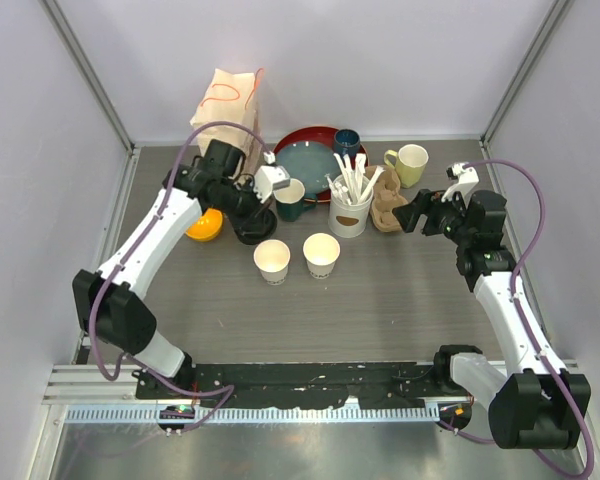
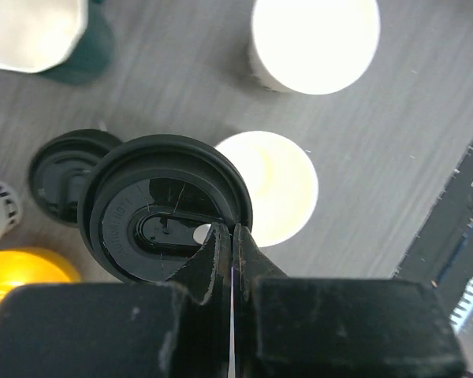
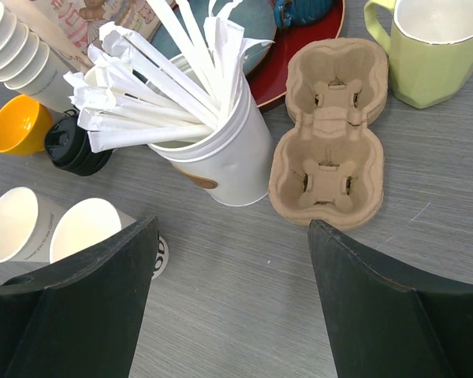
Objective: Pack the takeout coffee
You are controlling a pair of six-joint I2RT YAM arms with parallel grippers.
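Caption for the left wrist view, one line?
Left gripper, jaws shut on a black sip lid, near two lidless paper cups; second lid lies on the table.

You've got a grey table [image 1: 400, 300]; reference, the straw tub [image 1: 350, 213]. Pulp carrier [image 1: 385, 200] just beside its right, green mug [image 1: 410, 163] beyond; red tray [image 1: 300, 134] behind; paper cup [image 1: 321, 254] in front, second paper cup [image 1: 272, 260] front-left; orange bowl [image 1: 204, 224] well apart left

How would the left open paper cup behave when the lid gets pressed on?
Probably light: the cup looks empty, so an off-centre press of the lid might tip or skid it. It narrows toward its base. Thin paper walls would likely dent if squeezed.
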